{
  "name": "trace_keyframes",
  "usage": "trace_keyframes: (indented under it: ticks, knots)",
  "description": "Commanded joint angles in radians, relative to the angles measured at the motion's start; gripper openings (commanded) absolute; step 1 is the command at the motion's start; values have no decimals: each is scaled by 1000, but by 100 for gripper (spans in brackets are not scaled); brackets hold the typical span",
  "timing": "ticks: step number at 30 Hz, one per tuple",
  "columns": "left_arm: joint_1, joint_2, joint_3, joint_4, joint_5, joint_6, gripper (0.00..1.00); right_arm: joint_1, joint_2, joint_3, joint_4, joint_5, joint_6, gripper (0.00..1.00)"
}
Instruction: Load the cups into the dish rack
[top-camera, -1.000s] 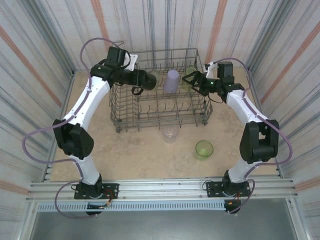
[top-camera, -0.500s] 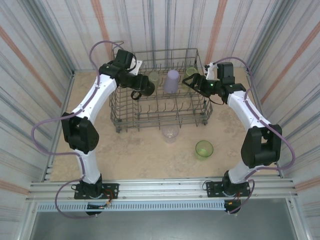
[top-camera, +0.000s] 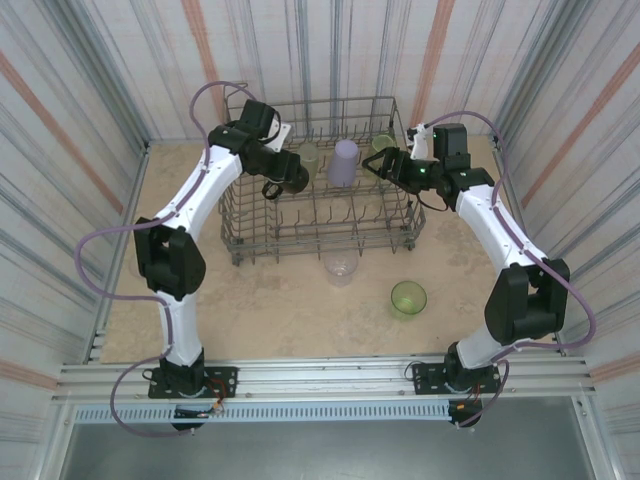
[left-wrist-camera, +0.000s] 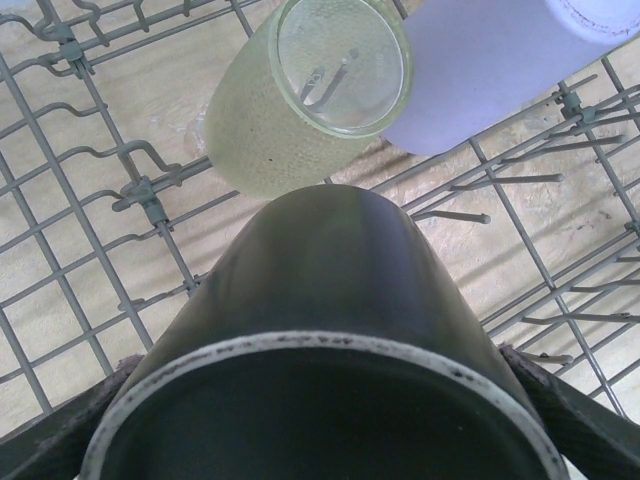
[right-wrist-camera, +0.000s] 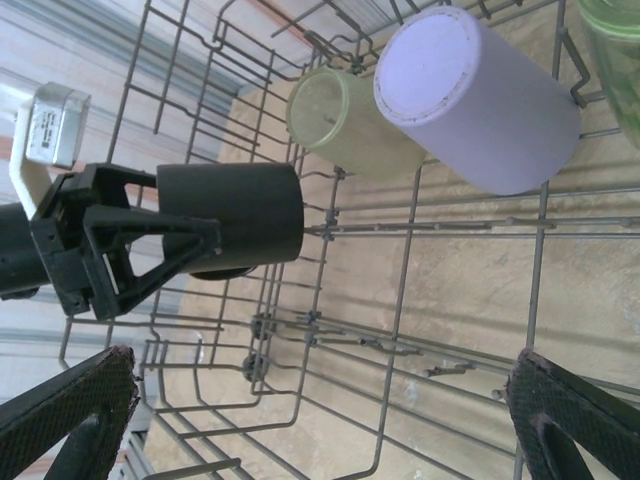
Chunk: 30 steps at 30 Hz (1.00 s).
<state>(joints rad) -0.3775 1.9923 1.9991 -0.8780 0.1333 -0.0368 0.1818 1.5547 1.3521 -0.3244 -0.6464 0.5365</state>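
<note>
Dark cup (left-wrist-camera: 330, 290) in the left pincer (left-wrist-camera: 320, 430), inside the dish rack (top-camera: 315, 237)

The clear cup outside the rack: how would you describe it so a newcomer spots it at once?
Find the grey wire dish rack in the middle of the table. On the bare table just in front of the rack's near side stands the clear cup. Unlike the yellow-green cup standing to its right, it is colourless and see-through.
</note>
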Motion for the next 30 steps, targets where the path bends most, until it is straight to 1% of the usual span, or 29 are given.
trace_keyframes:
  ticks: [1,8,17,30]
  knots:
    - [-5,6,56,4,-31,25,0,7,-30,7,-36,21,-38,99]
    - [-11,14,82,-18,-17,10,0,7,-26,7,-44,20,-45,99]
    - [-24,7,224,-124,-52,-2,0,7,-19,13,-41,14,-45,99]
    - [-24,40,158,-140,-84,28,0,9,-18,6,-44,10,-42,99]
